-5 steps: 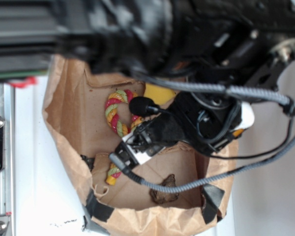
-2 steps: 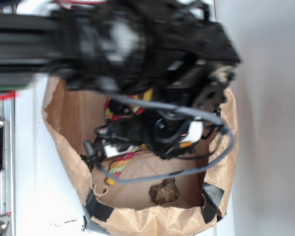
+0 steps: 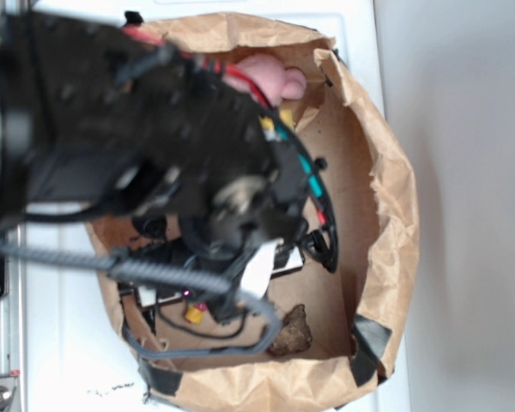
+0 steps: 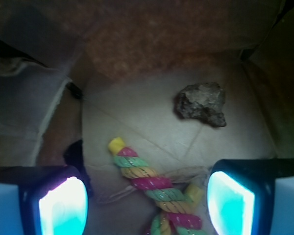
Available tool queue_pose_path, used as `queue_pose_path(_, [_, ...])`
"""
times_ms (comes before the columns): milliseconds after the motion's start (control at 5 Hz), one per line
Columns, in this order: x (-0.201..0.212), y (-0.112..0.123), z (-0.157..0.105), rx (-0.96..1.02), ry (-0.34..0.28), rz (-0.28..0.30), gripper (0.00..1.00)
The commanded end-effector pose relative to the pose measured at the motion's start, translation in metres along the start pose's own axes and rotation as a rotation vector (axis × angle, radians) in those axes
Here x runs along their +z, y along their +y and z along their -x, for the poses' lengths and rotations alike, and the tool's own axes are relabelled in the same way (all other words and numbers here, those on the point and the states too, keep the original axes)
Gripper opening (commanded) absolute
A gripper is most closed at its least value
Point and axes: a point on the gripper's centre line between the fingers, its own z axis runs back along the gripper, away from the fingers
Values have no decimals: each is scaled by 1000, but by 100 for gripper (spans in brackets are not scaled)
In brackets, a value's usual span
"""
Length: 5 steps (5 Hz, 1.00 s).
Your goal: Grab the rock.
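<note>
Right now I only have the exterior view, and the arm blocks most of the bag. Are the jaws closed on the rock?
Observer: No. In the wrist view the gripper is open and empty, and the rock lies free on the bag floor beyond it.
Operator: What sits directly between the jaws, then?
Observer: A braided rope toy in pink, yellow and green, lying between the two fingers.
Operator: Is the rope touching the rock?
Observer: No. Bare paper floor shows between the rope's yellow end and the rock.
</note>
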Motion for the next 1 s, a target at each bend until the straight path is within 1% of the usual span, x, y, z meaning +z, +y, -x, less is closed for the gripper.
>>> queue_pose_path(0, [14, 3, -12, -24, -12, -78, 100])
queue_pose_path(200, [14, 3, -12, -24, -12, -78, 100])
queue_pose_path(400, [-11, 14, -17, -29, -68, -111, 100])
queue_pose_path(600, [-19, 19, -31, -25, -90, -88, 100])
queue_pose_path(800, [-21, 22, -34, 67, -88, -37, 100])
